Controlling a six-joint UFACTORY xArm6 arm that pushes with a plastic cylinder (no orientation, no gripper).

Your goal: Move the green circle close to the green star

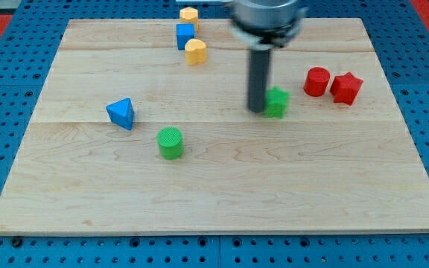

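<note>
My tip (pixel 258 110) is a bare rod end that holds nothing; it rests on the board (pixel 222 201) touching, or all but touching, the left side of the green star (pixel 277 102). Taking that star as the landmark, the green circle (pixel 170 142) lies well apart from it, down and to the view's left, with bare wood between the two. The blue triangle (pixel 121 113) sits farther left of the star than the circle does, and the two red blocks (pixel 332 84) stand just to the star's right. The step in hand, as I judge it, is to get behind the circle, so the tip should leave the star without nudging it rightward toward the red blocks. A good route swings below the circle and comes up on its far side from the star, left and slightly lower. From there a slow, straight push through the circle's middle, aimed at the star, should keep it from slipping off the rod. Stop just short of contact so the star stays put.
</note>
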